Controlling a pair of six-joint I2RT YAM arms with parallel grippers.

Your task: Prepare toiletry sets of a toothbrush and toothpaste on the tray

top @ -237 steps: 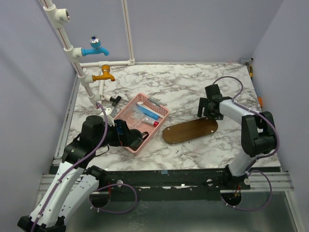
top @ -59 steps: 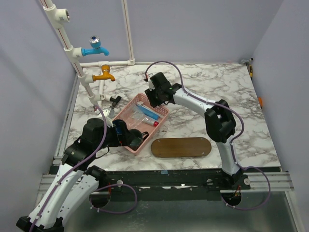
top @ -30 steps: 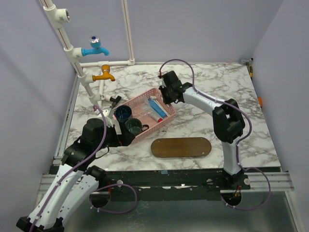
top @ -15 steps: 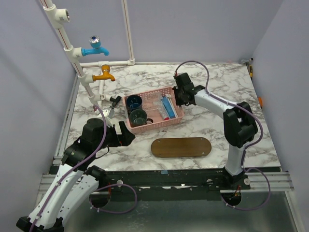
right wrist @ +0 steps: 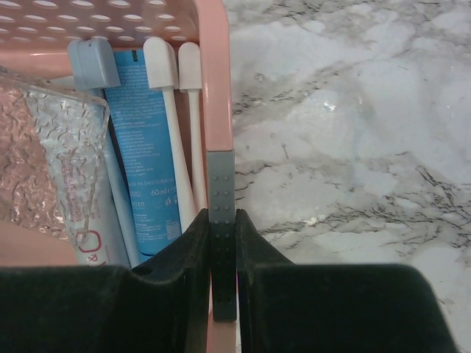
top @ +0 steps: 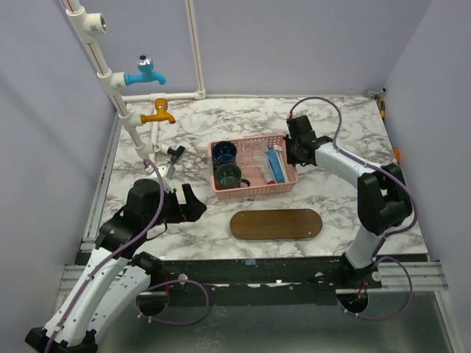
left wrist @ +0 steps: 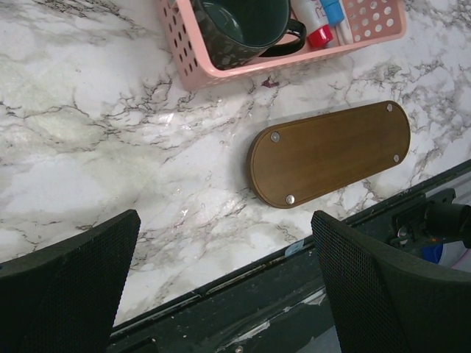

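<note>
Staging is going on, by my reading: the tray [top: 276,224] is carrying nothing yet. Nearest the bases, the left gripper [top: 195,204] is hovering over bare marble, jaws spread wide and empty. Just beyond it the tray is lying flat along the table's near edge. Behind the tray, near but not touching, the pink basket [top: 254,193] is sitting parallel to it, carrying two dark mugs [top: 228,175] at its left end and the toiletries at its right. The right gripper [right wrist: 221,213] is clenching the basket's right-hand wall, one finger inside and one outside the pink rim. Right beside that pinch the toothpaste [right wrist: 151,147] is lying on the basket floor, blue cap pointing toward the tray, with white toothbrushes [right wrist: 168,110] squeezed between it and the wall and crinkled clear wrap [right wrist: 37,154] on its other side. The next move is calling for the right arm to let go of the rim and reach in for the tube or a slim handle. The pieces are packed tightly, so lifting just one is looking fiddly. Farthest back, two taps [top: 145,73] are standing idle.
</note>
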